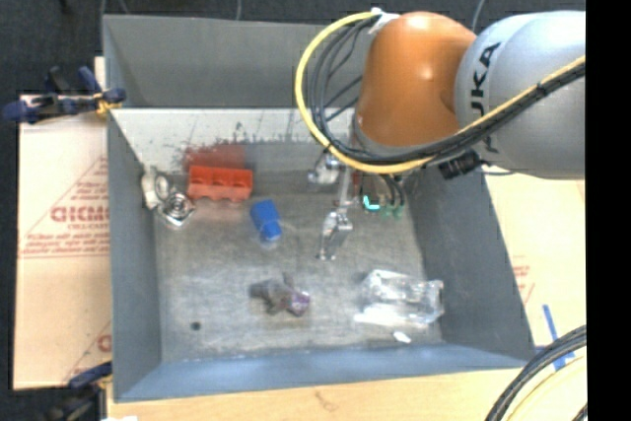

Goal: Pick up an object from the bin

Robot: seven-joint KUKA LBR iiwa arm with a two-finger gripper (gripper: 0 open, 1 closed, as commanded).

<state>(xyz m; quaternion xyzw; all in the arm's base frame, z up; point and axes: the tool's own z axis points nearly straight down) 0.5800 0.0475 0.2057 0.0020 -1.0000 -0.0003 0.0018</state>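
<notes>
- A small blue plastic cylinder (265, 220) lies near the middle of the grey metal bin (130, 251).
- The pincer (334, 240) hangs just right of the cylinder, not touching it; whether it is apart or together cannot be told.

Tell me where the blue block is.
The blue block lies left of centre in the camera view, just below and right of the red brick, with the gripper to its right.

One camera is looking down into the grey metal bin (133, 251) from above, slightly angled, with the arm (537, 54) reaching in from the right.
</notes>
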